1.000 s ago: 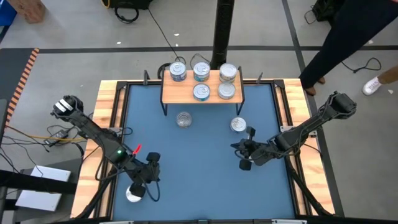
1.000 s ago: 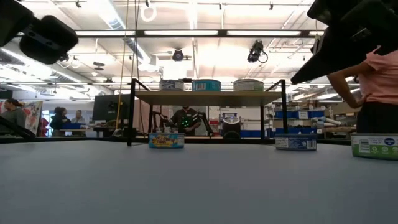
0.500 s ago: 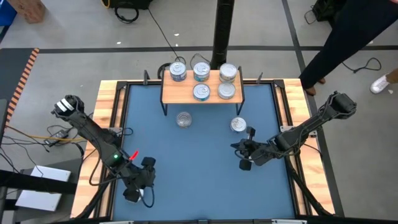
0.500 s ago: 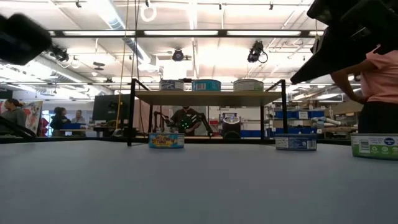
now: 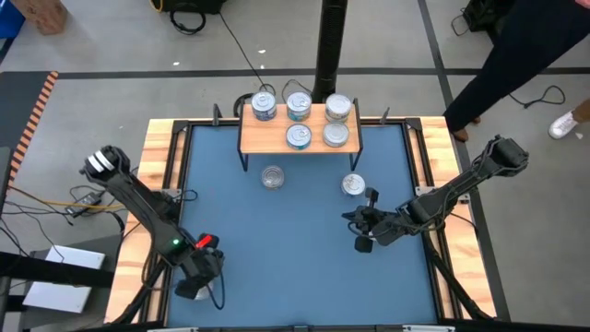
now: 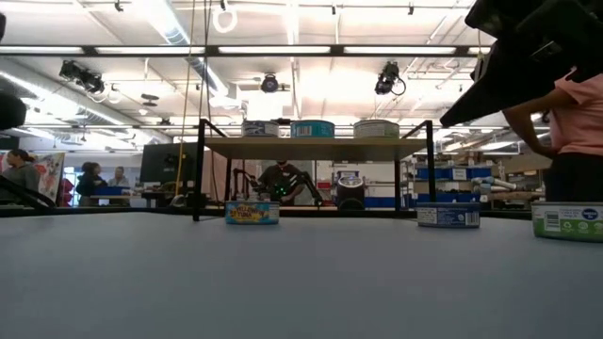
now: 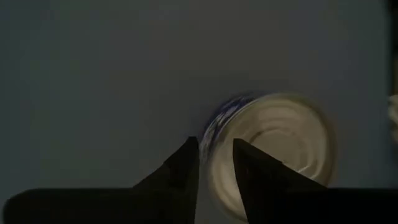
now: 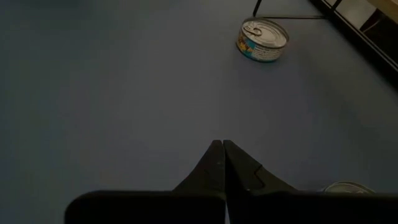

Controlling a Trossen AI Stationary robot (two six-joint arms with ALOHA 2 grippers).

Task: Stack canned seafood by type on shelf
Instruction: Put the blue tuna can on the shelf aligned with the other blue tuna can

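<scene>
Left end effector (image 5: pixel 191 286) low near the counter's (image 5: pixel 277 277) front-left edge, fingers (image 7: pixel 184 167) narrowly parted straddling the rim of a tin (image 7: pixel 273 149) there. Right end effector (image 5: pixel 359 231) pinched shut, empty, over open mat right of centre. Five tins on the shelf (image 5: pixel 267 136) at the far edge; two more (image 5: pixel 272 176) (image 5: pixel 353 185) loose just before it. Wide bare middle between arms.
</scene>
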